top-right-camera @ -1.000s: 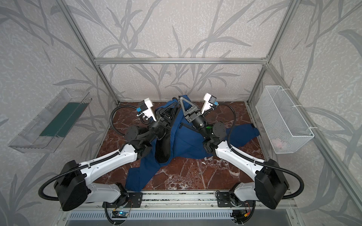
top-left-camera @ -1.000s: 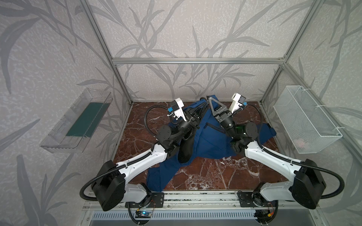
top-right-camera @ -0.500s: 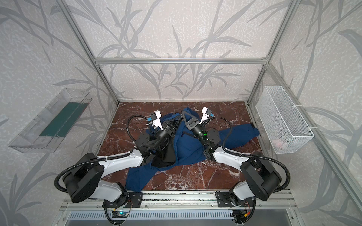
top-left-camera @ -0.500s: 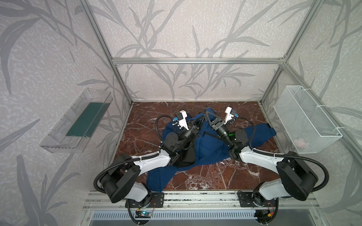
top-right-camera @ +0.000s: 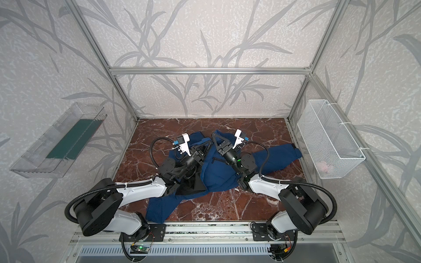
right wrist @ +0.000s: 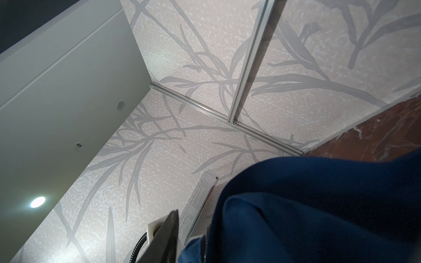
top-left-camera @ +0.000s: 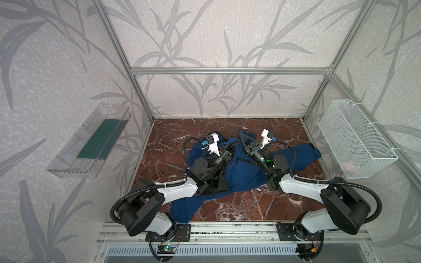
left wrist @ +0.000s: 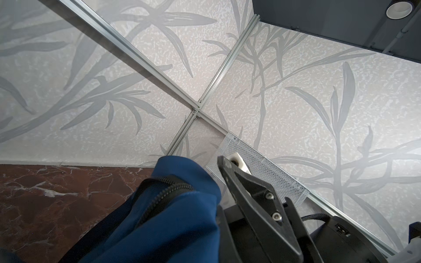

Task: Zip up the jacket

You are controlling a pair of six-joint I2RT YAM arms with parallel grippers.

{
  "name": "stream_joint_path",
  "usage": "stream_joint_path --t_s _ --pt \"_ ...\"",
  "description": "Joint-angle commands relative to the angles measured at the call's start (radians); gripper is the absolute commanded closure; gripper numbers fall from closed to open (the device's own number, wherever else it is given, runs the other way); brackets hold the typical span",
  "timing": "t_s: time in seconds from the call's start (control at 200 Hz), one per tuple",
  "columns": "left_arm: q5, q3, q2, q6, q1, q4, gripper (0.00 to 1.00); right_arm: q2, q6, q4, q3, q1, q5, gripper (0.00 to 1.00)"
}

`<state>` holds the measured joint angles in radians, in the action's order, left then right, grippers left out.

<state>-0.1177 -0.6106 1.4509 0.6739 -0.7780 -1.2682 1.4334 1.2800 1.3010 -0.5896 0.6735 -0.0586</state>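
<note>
The navy-blue jacket point(top-left-camera: 241, 175) point(top-right-camera: 216, 175) lies crumpled on the marble table, with one sleeve stretched right and another toward the front. Its upper edge is bunched into a raised peak between both grippers. My left gripper point(top-left-camera: 230, 147) point(top-right-camera: 205, 145) is shut on that raised edge. The left wrist view shows the jacket point(left wrist: 177, 216) close up, with its dark zipper teeth point(left wrist: 164, 195) unjoined. My right gripper point(top-left-camera: 245, 138) point(top-right-camera: 219, 137) stands just right of the peak with its jaws apart. In the right wrist view, the jacket point(right wrist: 319, 205) hides one finger.
A white wire basket point(top-left-camera: 355, 141) hangs on the right wall and a clear tray point(top-left-camera: 91, 143) with a green pad on the left wall. Aluminium frame posts stand at the back corners. Bare marble table point(top-left-camera: 173, 136) shows around the jacket.
Both arms have come down from a raised hold, lowering the jacket's upper edge toward the table. The right gripper's jaws have spread apart, while the left gripper has stayed shut.
</note>
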Motion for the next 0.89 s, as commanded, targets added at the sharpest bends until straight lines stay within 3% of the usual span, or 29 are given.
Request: stream_joint_path --t_s 0.0,0.22,0.42,0.555,0.775,0.89 --pt "-0.008 0.009 -0.005 0.009 -0.005 -0.045 1.00 -0.075 0.021 -0.078 0.019 0.016 0.026 0.51" --pt "-0.005 0.012 -0.003 0.010 -0.007 -0.051 1.00 -0.230 0.049 -0.404 0.012 0.022 0.052 0.36" --pt "-0.005 0.011 0.002 0.012 -0.008 -0.052 1.00 -0.342 0.135 -0.672 0.003 0.024 0.075 0.33" --pt "-0.003 0.008 0.003 0.012 -0.009 -0.052 1.00 -0.350 0.153 -0.725 -0.030 0.025 0.051 0.34" --pt "-0.002 0.008 0.000 0.009 -0.009 -0.050 1.00 -0.303 0.186 -0.626 -0.041 0.024 -0.019 0.44" --pt "-0.005 0.005 -0.001 0.008 -0.009 -0.049 1.00 -0.331 0.184 -0.670 -0.048 0.025 -0.028 0.43"
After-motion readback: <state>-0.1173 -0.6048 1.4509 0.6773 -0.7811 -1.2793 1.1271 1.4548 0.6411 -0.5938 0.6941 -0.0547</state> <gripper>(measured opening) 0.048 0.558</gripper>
